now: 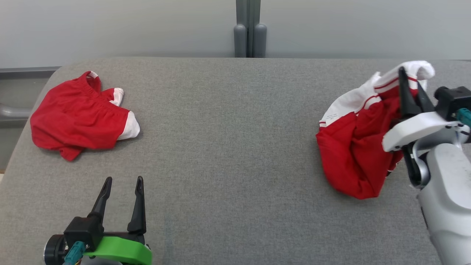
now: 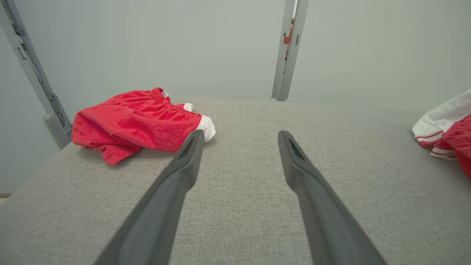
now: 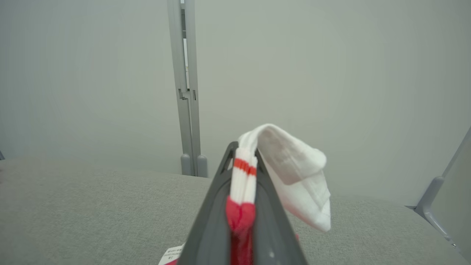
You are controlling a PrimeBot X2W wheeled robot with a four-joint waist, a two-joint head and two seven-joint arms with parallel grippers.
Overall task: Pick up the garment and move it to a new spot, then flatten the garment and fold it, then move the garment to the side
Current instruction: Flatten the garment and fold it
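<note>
Right wrist view: your right gripper (image 3: 244,154) is pinched shut on the white, red-striped trim of the red-and-white jersey (image 3: 294,176), likely an edge grip so the cloth hangs free when you lift it to a new spot. In the head view the jersey sits bunched at the right side of the grey table (image 1: 228,147), gripped edge raised. Your left gripper (image 1: 123,179) stands wide and empty at front left, apart from the red shorts (image 1: 79,116), probably parked for flattening.
</note>
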